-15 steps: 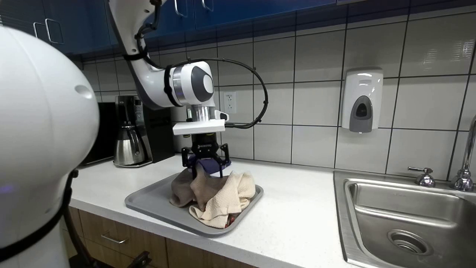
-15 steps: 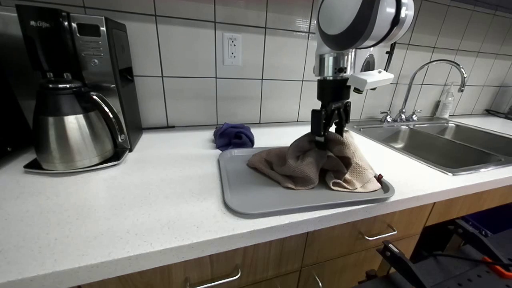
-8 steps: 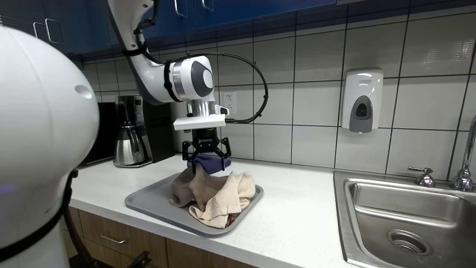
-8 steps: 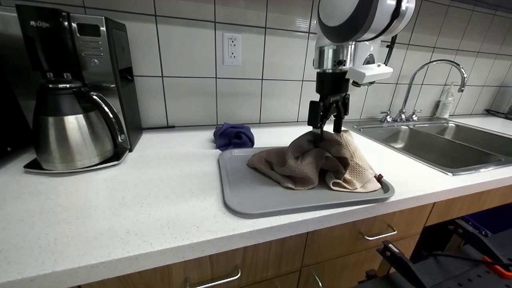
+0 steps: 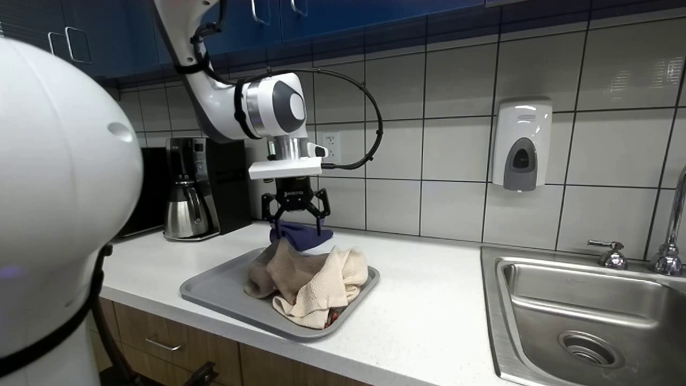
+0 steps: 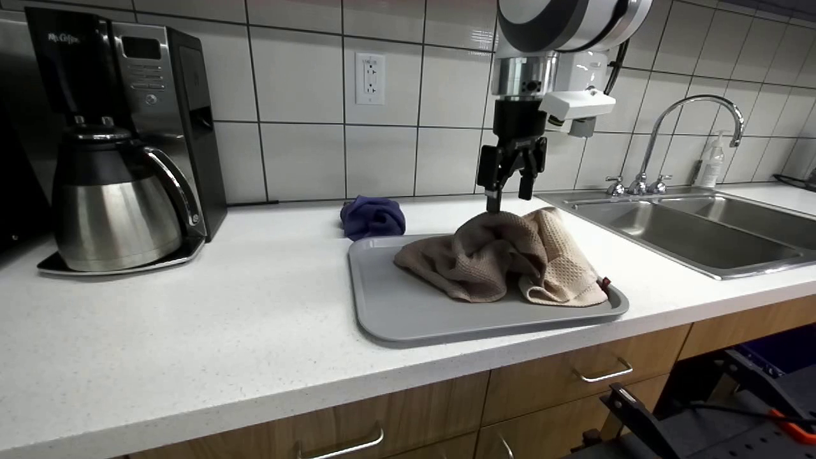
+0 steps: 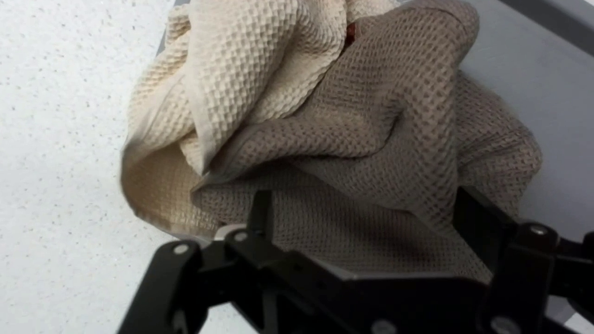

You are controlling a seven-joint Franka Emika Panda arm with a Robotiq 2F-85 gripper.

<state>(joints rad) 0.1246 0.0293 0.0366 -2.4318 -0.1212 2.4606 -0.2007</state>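
My gripper (image 5: pixel 298 234) hangs wide open just over a crumpled waffle-weave cloth, brown (image 6: pixel 475 258) on one part and cream (image 5: pixel 324 284) on another; whether these are one cloth or two I cannot tell. Nothing is held between the fingers (image 7: pixel 262 213), and brown fabric fills the view below the gap. One fingertip is very near the cloth's top; contact there is unclear. The cloth lies heaped on a grey tray (image 6: pixel 414 312). A small red thing (image 5: pixel 333 317) peeks from under the cream edge, mostly hidden.
A bunched purple cloth (image 6: pixel 373 218) sits on the counter behind the tray. The coffee maker with its steel carafe (image 6: pixel 121 204) stands to one side, the sink (image 5: pixel 584 316) to the other. A tiled wall (image 5: pixel 455 150) rises behind, with blue cabinets (image 5: pixel 370 19) above.
The gripper has opened slightly wider and risen out of the cloth folds, drifting a little leftward in the second exterior view. The released cloth has sagged slightly at its top; the tray has stayed put.
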